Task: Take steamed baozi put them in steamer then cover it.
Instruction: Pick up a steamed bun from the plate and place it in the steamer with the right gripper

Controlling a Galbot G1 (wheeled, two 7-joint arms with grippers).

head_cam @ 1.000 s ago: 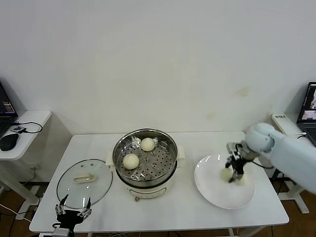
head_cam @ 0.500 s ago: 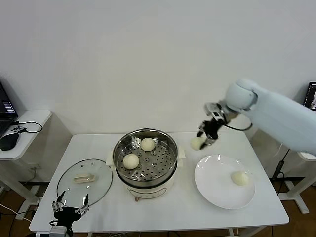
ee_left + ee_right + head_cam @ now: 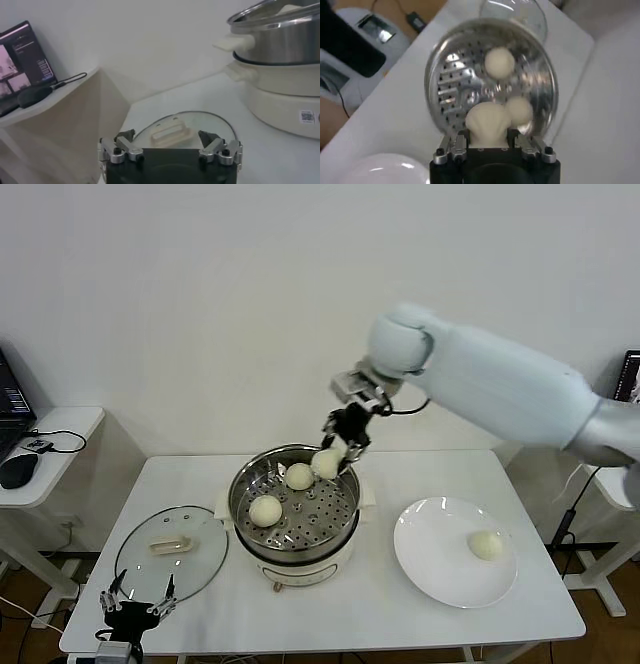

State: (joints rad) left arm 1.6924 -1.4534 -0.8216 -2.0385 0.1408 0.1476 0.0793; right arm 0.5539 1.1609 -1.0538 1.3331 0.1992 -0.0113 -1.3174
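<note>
Cream-white baozi (image 3: 325, 464) — we are gripping it in our right end effector (image 3: 338, 456) above the steamer (image 3: 293, 502). Our left end effector (image 3: 135, 608) is hanging wide open, empty — near the cover (image 3: 170, 548).

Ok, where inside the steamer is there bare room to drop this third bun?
The steamer floor is bare on the side toward the plate and along the near rim. Two baozi crowd the far-left part. The right gripper holds its bun beside the far one.

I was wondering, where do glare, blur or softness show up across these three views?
Head view: evenly lit, right arm blurred, faint sheen on the glass cover. Right wrist view: bright reflections on the steamer floor; the baozi held in the right gripper looks soft. Left wrist view: the laptop in the background is blurred.
</note>
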